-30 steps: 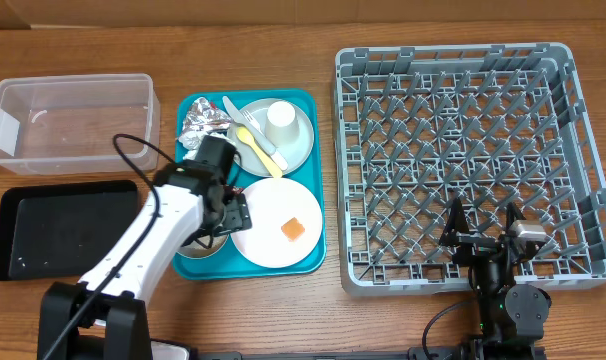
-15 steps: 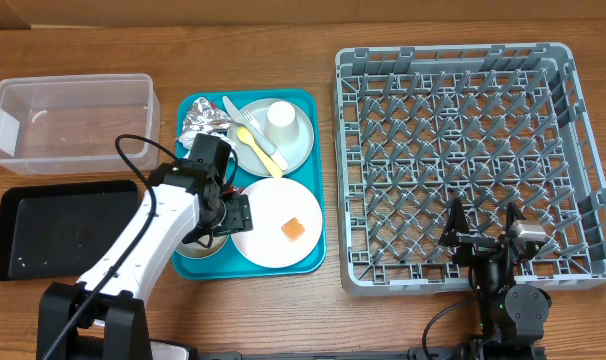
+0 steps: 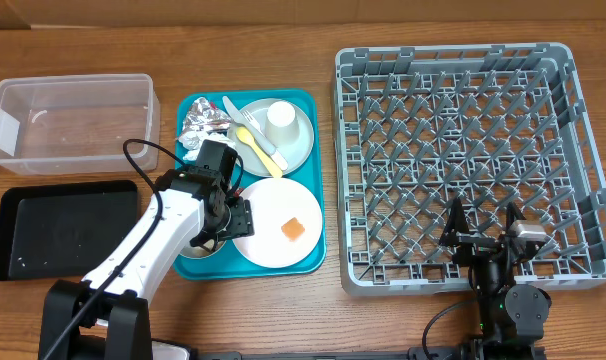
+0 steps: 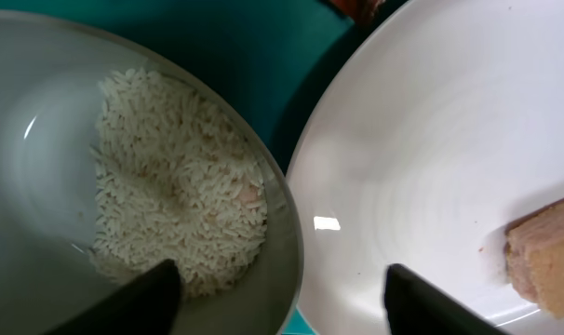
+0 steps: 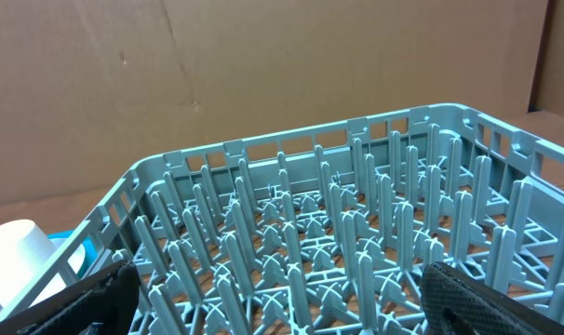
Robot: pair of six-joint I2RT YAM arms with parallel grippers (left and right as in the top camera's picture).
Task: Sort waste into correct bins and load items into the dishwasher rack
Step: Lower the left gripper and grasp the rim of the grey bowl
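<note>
My left gripper [image 4: 280, 279] gapes astride the rim of the small silver bowl [image 4: 40, 186], probably to dump its rice [image 4: 170, 186]; my right gripper [image 5: 277, 274] hangs open.

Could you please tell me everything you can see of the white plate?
The white plate is round, glossy and smooth, perhaps ceramic, lying flat in the teal tray's near right corner. An orange cube sits right of its middle; otherwise it looks clean. A bowl holding rice sits beside its left rim.
</note>
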